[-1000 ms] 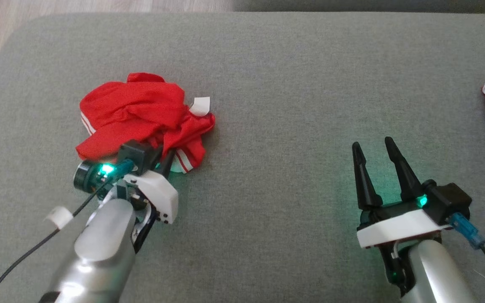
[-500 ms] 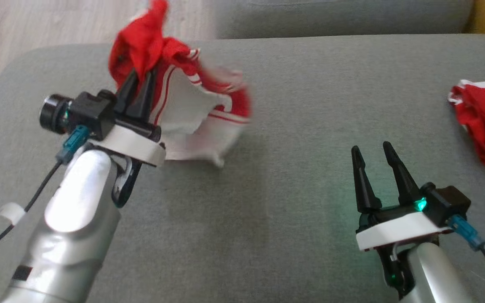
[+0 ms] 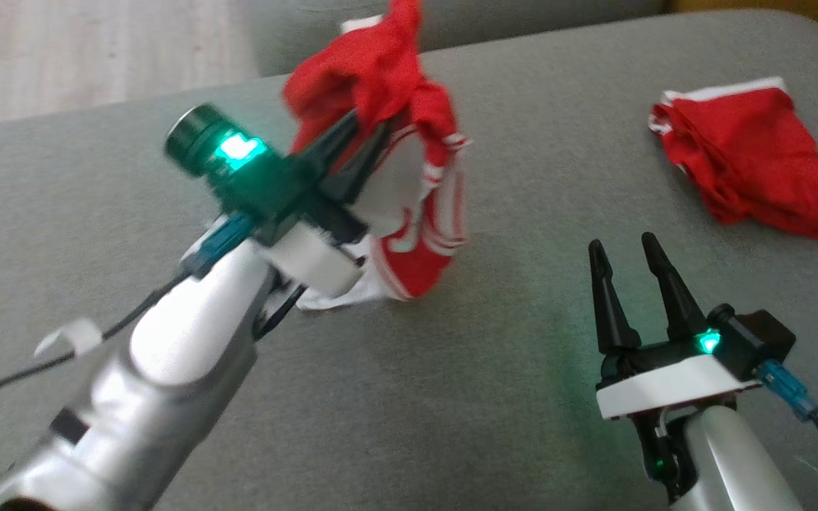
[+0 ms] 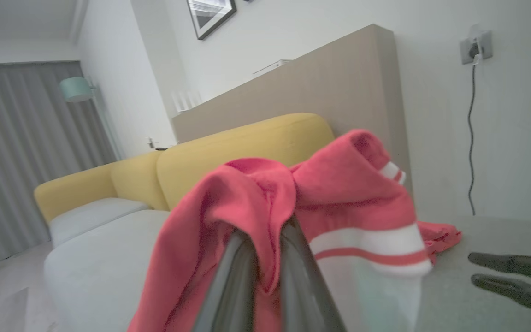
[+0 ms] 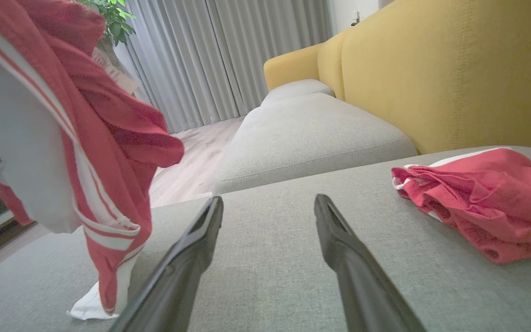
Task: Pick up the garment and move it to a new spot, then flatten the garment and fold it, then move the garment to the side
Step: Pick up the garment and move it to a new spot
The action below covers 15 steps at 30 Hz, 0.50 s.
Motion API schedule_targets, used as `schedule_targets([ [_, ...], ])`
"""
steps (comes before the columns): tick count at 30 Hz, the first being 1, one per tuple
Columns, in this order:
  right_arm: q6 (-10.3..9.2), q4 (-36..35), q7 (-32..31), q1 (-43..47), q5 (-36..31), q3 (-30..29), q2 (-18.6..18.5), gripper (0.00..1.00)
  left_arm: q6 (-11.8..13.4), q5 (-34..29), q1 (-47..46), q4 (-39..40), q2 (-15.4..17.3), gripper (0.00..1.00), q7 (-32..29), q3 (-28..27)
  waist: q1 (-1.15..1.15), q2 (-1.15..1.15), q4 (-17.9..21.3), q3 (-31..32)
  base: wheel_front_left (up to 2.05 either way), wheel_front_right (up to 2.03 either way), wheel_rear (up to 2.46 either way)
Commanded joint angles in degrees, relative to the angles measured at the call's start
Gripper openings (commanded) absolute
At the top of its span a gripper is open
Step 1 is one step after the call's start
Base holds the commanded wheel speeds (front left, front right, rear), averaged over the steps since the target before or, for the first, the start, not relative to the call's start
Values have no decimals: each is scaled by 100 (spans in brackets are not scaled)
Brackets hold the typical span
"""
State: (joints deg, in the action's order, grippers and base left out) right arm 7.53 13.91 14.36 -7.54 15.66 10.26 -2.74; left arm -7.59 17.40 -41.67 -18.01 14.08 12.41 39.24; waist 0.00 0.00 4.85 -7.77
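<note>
Left gripper (image 3: 356,138) is clamped on the red garment (image 3: 420,213), which dangles lengthwise with its hem about brushing the grey cushion (image 3: 451,390), far-left of the idle, wide-open right gripper (image 3: 622,243), so left carries.

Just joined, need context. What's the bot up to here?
The left gripper is shut on a red and white garment and holds it up above the grey cushion, with the lower edge seemingly touching the cushion. The right gripper hovers open and empty over the cushion. A second red garment lies crumpled at the far right. Flattening and folding are not yet done.
</note>
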Motion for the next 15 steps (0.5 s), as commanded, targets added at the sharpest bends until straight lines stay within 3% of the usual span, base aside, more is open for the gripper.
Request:
schedule_targets([
  [1, -4, -214, 63, -203, 45, 138, -14, 100, 13, 88, -516, 162, 68, 0, 22, -98, 0, 0, 240, -163, 0, 0, 0],
  [2, -4, -229, 63, -222, 54, 148, -14, 100, 12, 188, -609, 98, 9, 2, 21, 31, 0, 0, 302, -204, 0, 0, 0],
  [3, -4, -239, 63, -237, 63, 162, -14, 100, 12, 307, -689, -12, -48, 47, -20, 168, 0, 0, 359, -236, 0, 0, 0],
  [4, -4, -247, 63, -249, 73, 178, -14, 100, 12, 429, -762, -145, -95, 100, -114, 331, 0, 0, 410, -265, 0, 0, 0],
  [12, -4, -290, 63, -279, 136, 208, -14, 100, 11, 1113, -1224, -854, -102, 100, -149, 1401, 0, 0, 497, -358, 0, 0, 0],
  [15, -4, -290, 63, -262, 143, 202, -14, 100, 18, 1198, -1214, -1099, -15, 100, -69, 1385, 0, 0, 413, -286, 0, 0, 0],
])
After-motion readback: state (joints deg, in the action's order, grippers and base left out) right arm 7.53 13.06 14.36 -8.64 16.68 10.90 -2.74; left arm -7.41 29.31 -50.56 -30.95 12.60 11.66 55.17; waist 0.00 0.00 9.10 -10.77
